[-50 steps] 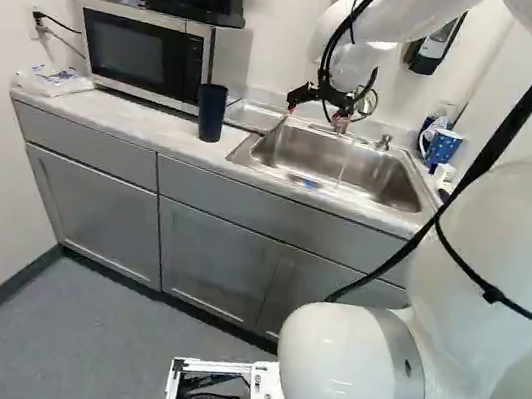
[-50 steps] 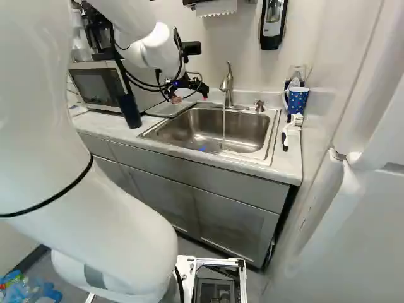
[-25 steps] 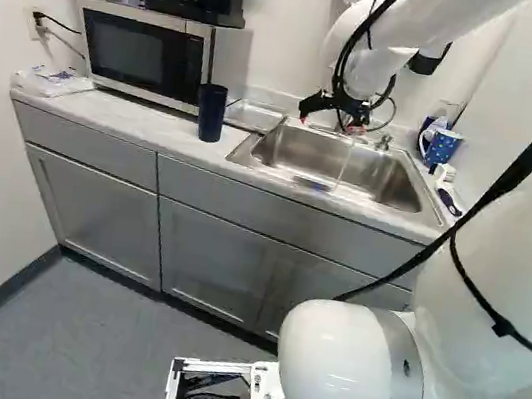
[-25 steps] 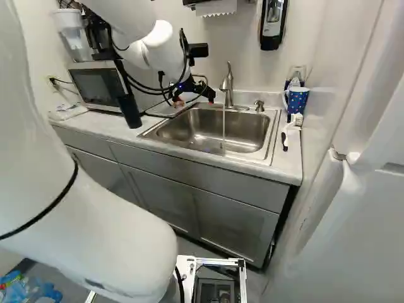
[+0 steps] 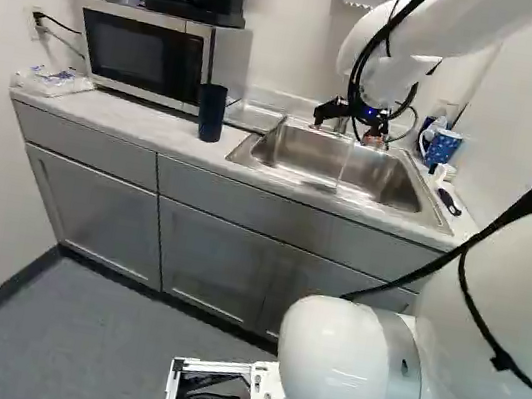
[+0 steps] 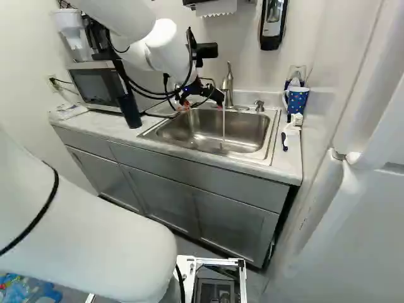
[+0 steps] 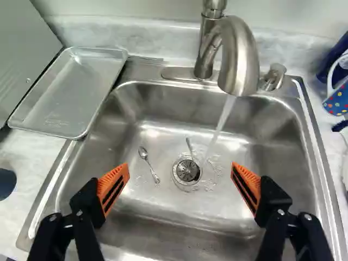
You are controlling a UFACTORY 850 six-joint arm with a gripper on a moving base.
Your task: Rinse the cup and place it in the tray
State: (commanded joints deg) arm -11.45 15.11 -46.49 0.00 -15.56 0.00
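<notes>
Currently, the claw (image 7: 180, 168) is released over the sink (image 7: 163, 204); the dark cup (image 5: 211, 114) stands on the counter (image 5: 142, 119) near the tray (image 7: 73, 89). A low sideways approach may topple the cup.

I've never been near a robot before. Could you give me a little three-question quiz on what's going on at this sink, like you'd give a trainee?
1. True or false: the gripper is open and holds nothing.
2. Where does the dark cup stand?
a) In the sink
b) On the tray
c) On the counter, by the microwave
3. Fill in the missing word: water is running from the ____.

Key: 1. True. 2. c. 3. Faucet.
</notes>
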